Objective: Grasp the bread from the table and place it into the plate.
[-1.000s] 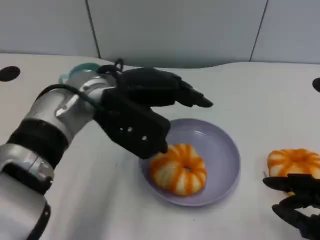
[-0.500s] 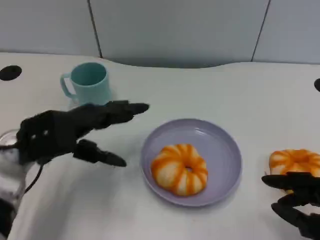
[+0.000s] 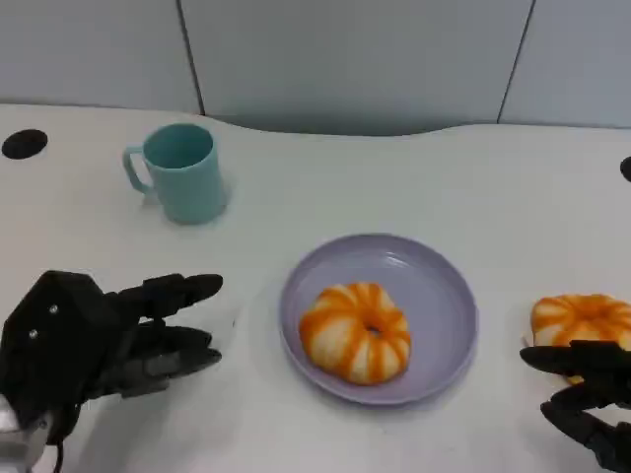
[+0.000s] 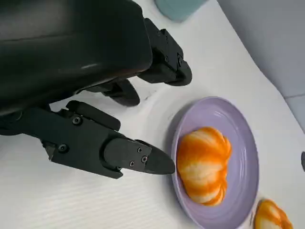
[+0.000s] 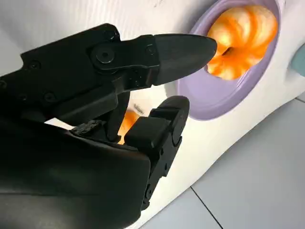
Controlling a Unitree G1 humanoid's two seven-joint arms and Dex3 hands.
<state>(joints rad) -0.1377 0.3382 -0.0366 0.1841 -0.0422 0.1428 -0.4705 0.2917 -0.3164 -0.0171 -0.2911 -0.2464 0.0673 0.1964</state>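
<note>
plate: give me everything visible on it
The plate is round, shallow and pale lavender, with a smooth, slightly glossy surface that looks like plastic or glazed ceramic and a low raised rim. It sits flat and upright on the white table, near the middle, ahead of the robot and between its two hands. One orange-and-white striped ring-shaped bread lies in it, toward the side nearer the robot's left. Neither the left hand nor the right hand touches it.
</note>
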